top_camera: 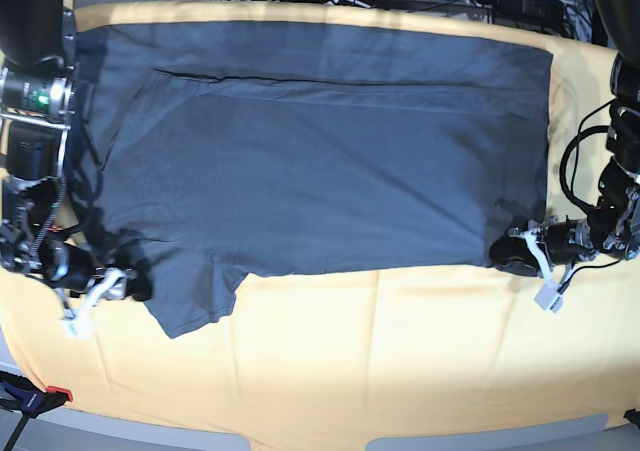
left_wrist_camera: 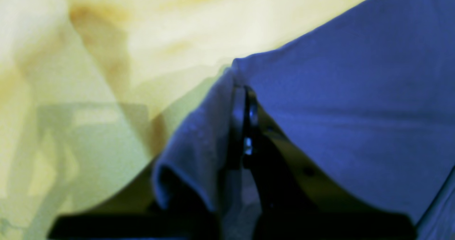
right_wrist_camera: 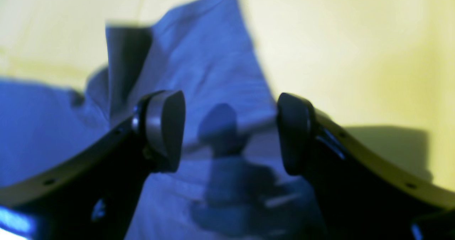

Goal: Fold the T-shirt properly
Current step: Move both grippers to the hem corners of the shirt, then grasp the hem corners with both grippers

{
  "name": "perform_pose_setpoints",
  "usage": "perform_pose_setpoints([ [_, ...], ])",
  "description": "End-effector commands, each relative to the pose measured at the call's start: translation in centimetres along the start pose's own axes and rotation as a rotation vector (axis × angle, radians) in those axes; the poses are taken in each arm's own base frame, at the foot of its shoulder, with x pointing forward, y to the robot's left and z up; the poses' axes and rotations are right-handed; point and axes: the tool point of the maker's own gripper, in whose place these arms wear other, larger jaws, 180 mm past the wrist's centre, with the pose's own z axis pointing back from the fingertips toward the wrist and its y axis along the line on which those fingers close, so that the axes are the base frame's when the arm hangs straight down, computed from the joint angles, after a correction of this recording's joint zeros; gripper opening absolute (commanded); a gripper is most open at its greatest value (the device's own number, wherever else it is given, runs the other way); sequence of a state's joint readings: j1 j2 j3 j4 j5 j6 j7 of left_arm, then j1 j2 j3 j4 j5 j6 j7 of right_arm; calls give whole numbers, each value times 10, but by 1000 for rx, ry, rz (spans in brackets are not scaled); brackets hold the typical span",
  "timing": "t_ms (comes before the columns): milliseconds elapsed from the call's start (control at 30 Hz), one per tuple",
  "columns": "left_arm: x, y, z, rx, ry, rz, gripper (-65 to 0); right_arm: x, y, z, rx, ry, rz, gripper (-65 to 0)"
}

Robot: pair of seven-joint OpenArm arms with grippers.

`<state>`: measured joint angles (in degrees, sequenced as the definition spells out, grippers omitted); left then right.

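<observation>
While the T-shirt lies spread across the yellow tablecloth on the desk, the left gripper has its jaws pressed together on a corner of the shirt's hem, the blue cloth bunched around them in its wrist view. The right gripper stands with jaws wide and nothing between them, directly above the sleeve, whose fabric shows below and beyond the jaws.
</observation>
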<state>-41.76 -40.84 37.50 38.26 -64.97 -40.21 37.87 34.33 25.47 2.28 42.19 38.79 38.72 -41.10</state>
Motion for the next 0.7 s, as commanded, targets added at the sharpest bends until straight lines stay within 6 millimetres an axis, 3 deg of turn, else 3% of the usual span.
perform_pose_setpoints([
  [0,20,9,13,34,-39,-28,-650,28,-3,6,-18,-72,22,-226],
  [133,22,10,13,41,-50,-38,-650,20,-2,-9,-80,-53,59,-226],
  [267,20,10,13,42,-46,-37,-650,19,-21,-6,-189,-59,68,-226],
  [533,20,10,13,41,-47,-37,-650,15,-30,-3,-228,-30,91,-226],
  [667,21,10,13,40,-48,-35,-650,3,-34,-3,-247,9,34,-226],
])
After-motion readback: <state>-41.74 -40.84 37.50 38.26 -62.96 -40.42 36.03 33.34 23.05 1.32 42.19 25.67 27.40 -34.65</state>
